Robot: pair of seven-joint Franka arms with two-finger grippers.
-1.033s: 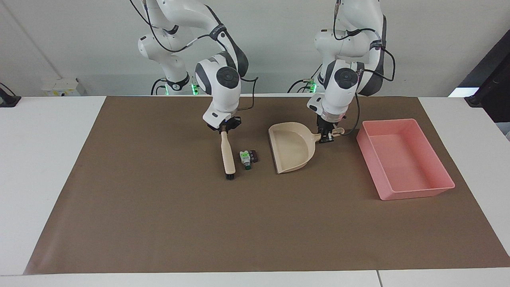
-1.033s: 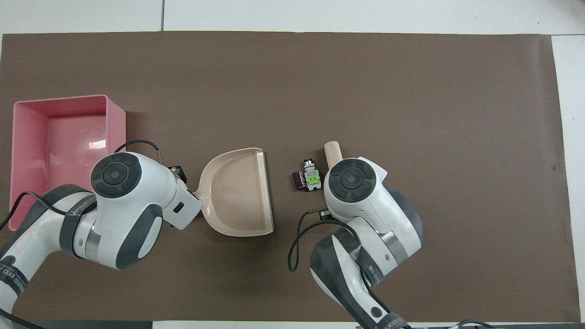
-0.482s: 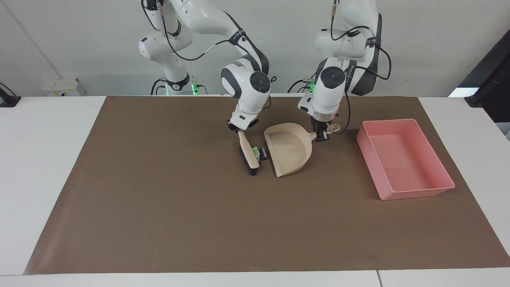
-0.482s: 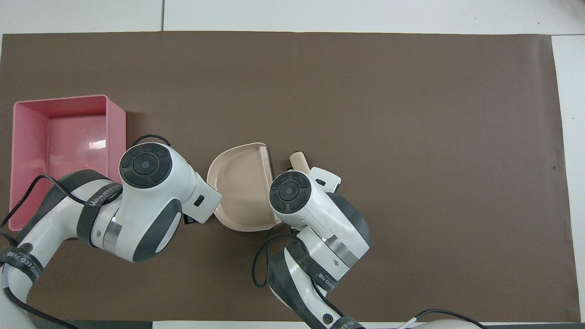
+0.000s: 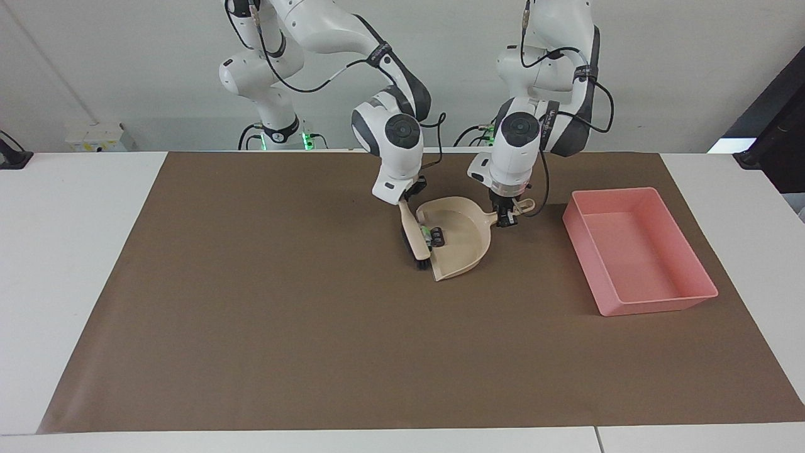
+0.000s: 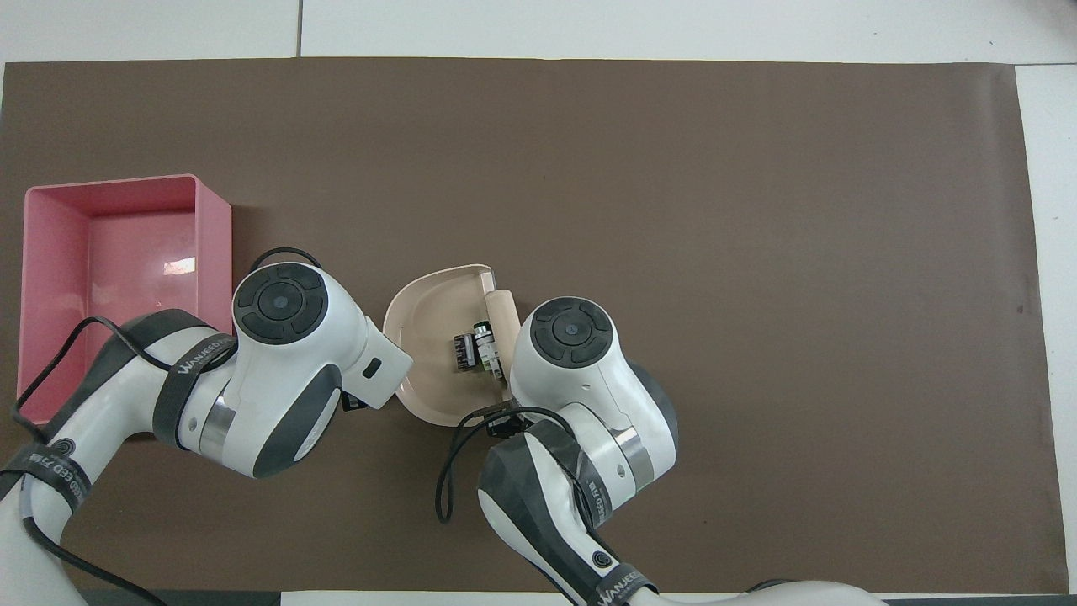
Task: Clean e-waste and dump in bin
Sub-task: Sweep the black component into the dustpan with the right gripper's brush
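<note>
The e-waste (image 5: 433,234) (image 6: 471,352), a white-and-green bit and a dark block, lies inside the mouth of the beige dustpan (image 5: 466,244) (image 6: 425,328). My right gripper (image 5: 404,200) is shut on the handle of a beige brush (image 5: 414,234) (image 6: 502,305), whose dark bristles rest at the dustpan's open lip. My left gripper (image 5: 507,215) is shut on the dustpan's handle and keeps the pan on the mat. The empty pink bin (image 5: 629,248) (image 6: 126,252) stands beside the dustpan, toward the left arm's end. In the overhead view both wrists hide their grippers.
A brown mat (image 5: 251,327) covers most of the white table. Black cables loop from both wrists close to the dustpan.
The right gripper swept the brush toward the dustpan, pushing the e-waste off the mat and into the pan. The left gripper shifted the dustpan slightly toward the brush.
</note>
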